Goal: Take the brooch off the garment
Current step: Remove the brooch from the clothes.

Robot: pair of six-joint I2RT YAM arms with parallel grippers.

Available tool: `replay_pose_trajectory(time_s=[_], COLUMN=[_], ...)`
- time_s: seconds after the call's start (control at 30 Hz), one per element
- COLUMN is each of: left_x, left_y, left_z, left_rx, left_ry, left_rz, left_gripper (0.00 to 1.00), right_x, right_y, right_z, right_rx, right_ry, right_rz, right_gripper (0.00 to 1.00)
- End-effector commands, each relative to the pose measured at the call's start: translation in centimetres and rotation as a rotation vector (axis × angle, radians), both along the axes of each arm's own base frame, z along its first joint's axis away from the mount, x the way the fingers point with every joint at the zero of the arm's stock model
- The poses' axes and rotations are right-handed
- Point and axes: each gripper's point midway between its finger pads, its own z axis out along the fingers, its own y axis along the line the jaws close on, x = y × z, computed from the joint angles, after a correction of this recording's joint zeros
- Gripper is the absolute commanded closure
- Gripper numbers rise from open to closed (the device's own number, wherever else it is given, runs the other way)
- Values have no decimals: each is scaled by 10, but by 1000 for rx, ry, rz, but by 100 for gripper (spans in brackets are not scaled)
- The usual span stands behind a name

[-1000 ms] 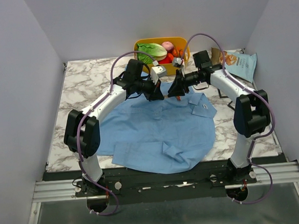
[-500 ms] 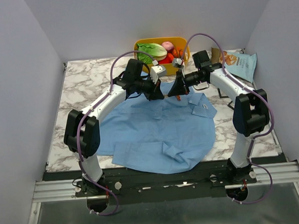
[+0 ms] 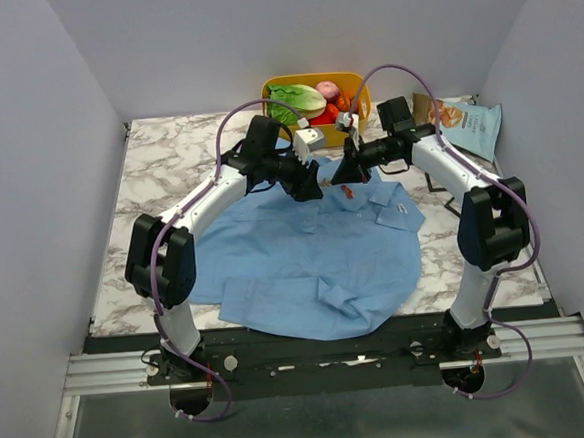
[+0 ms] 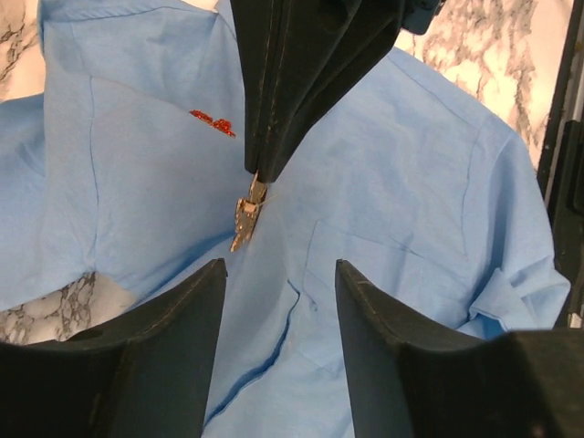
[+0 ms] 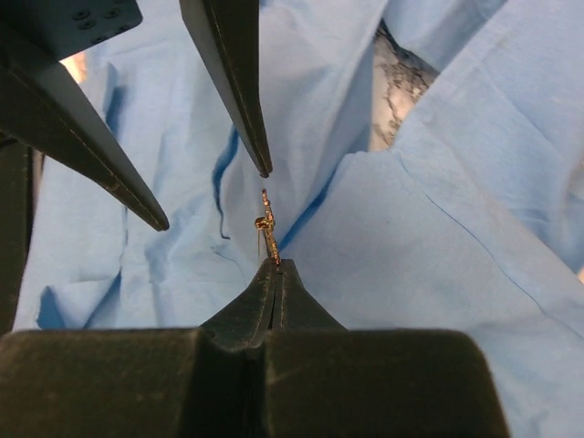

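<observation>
- Your right claw is fully closed, pinching the brooch by one end. The brooch sticks out past the closed tip.
- In your left wrist view the brooch hangs from the right claw's tip over the garment. You can't tell there whether it is clear of the cloth.
- Your left claw is parted about halfway, with nothing between the fingers. One left fingertip sits just beyond the brooch, not touching it.
- In the way: the right claw's black body fills the top middle of your left wrist view and hides some cloth. The left fingers cross the upper left of your right wrist view.
- Both claws meet nose to nose over the far part of the garment, which is spread on the marble worktop.
- A red-orange ornament sits on the cloth, near the brooch but apart from it.
- A yellow basket of vegetables stands at the far edge, just behind the claws.
- A snack bag lies far right, off the garment.
- Count: two arms, two claws, one garment, one brooch, one red-orange ornament, one basket, one bag.
</observation>
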Motion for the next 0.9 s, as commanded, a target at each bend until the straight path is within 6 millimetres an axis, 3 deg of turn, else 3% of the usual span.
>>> replay_pose_trajectory(time_s=[0.0, 0.27, 0.4, 0.47, 0.57, 0.6, 0.7, 0.87], left_x=[9, 23, 24, 22, 20, 20, 19, 24], left_y=[6, 10, 9, 10, 11, 11, 11, 11], left_z=[-26, -65, -72, -75, -77, -77, -75, -64], left_rx=[72, 165, 187, 191, 191, 189, 183, 174], left_ry=[-11, -18, -31, -28, -27, -30, -31, -50], left_rz=[24, 61, 64, 62, 63, 63, 68, 95], left_gripper=[39, 38, 39, 45, 67, 80, 100, 100], right_x=[6, 5, 7, 13, 19, 20, 24, 30], right_y=[-10, -10, -8, -10, -12, -12, -15, -23], right_z=[5, -1, 1, 0, -1, -3, -9, -15], right_rx=[-64, -112, -137, -161, -201, -216, -281, -387], right_ry=[-60, -51, -58, -64, -78, -79, -104, -140], right_rz=[-74, -109, -136, -173, -213, -220, -258, -319], right_gripper=[99, 99, 99, 99, 99, 99, 99, 99])
